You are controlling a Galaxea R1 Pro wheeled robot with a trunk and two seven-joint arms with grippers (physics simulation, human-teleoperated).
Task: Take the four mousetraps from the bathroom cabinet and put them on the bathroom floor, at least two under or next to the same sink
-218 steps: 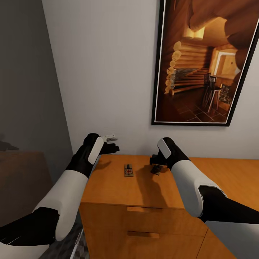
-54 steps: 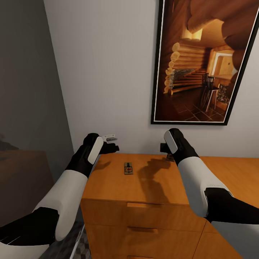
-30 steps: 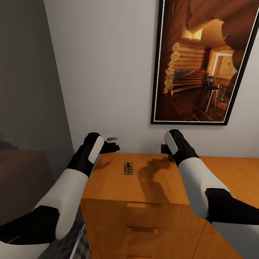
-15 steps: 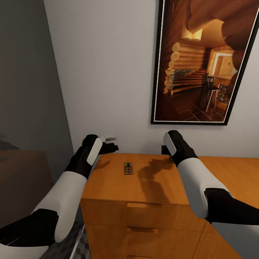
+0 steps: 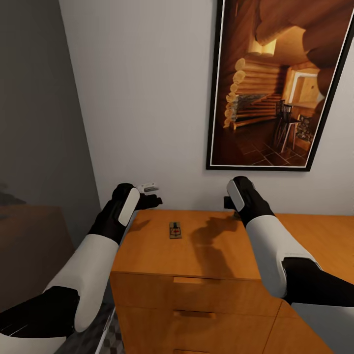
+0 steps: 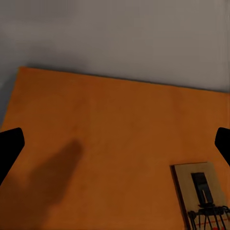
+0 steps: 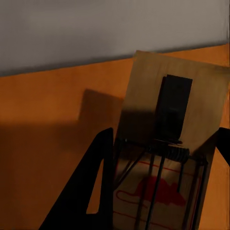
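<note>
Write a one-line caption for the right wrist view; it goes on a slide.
Right gripper shut on a mousetrap, held above the orange-brown cabinet top near the wall.

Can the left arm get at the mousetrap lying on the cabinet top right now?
Probably yes. The left end effector is open over the cabinet's corner, the mousetrap lies flat in the open nearby, and nothing sits between them.

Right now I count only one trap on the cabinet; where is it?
In the head view the mousetrap lies flat on the cabinet top, near its back edge, between the left gripper and the right arm.
</note>
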